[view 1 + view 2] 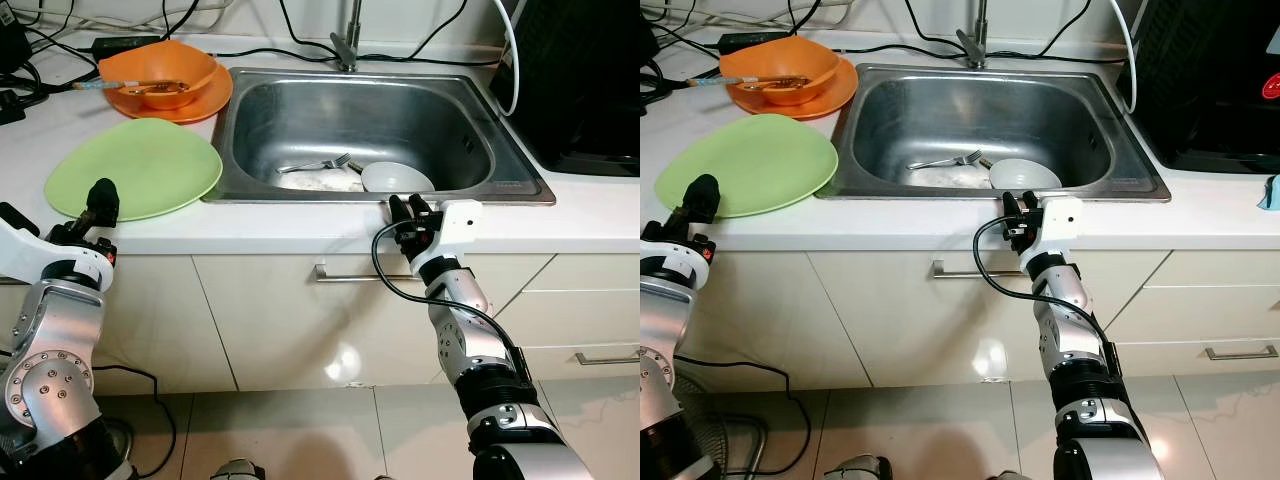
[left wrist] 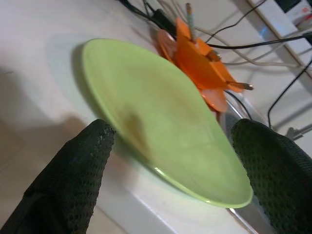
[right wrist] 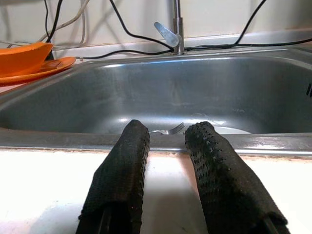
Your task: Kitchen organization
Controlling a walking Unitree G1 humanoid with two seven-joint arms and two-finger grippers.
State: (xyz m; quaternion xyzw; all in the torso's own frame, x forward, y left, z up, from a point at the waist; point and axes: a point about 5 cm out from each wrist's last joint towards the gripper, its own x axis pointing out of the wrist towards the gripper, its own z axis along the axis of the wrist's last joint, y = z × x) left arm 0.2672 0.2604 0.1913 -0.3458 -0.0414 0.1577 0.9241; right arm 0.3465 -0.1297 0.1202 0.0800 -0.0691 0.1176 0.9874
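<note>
The white counter point(image 1: 300, 230) carries 1 steel sink point(image 1: 375, 125), with 1 green plate point(image 1: 135, 165) at its 9 o'clock and 1 orange plate point(image 1: 195, 100) holding 1 orange bowl point(image 1: 160, 70) at 10 o'clock. Inside the sink lie 1 white bowl point(image 1: 397, 177) and 1 fork point(image 1: 315, 165). The left gripper point(image 2: 170, 161), fingers spread wide, faces the green plate's near rim. The right gripper point(image 3: 165, 146), fingers parted with nothing between them, sits at the sink's 6 o'clock edge.
</note>
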